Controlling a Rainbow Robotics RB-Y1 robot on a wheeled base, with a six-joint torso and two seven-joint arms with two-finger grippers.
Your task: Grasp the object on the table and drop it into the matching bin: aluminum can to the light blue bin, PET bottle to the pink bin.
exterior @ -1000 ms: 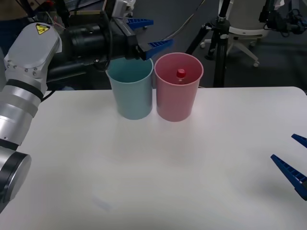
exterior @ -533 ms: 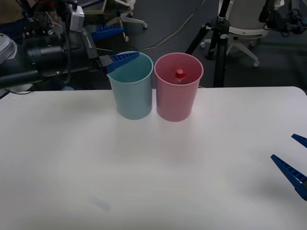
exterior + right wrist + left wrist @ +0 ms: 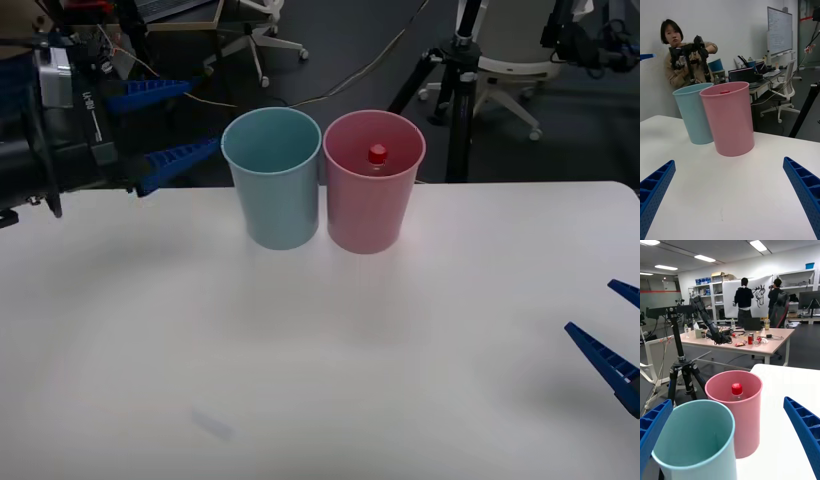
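Observation:
The PET bottle stands inside the pink bin; its red cap shows below the rim, and again in the left wrist view. The light blue bin stands touching the pink one on its left, at the back of the white table. My left gripper hovers open and empty to the left of the light blue bin, above rim height. Well above the table's right edge, my right gripper is open and empty. From that wrist, both bins stand well ahead of the fingers.
A black tripod and an office chair stand on the floor behind the table's far edge. The white tabletop stretches bare from the bins to the front edge.
My left arm has pulled back to the left, from over the bins' rims to beside the light blue bin, still open. The bottle and the right arm have not moved.

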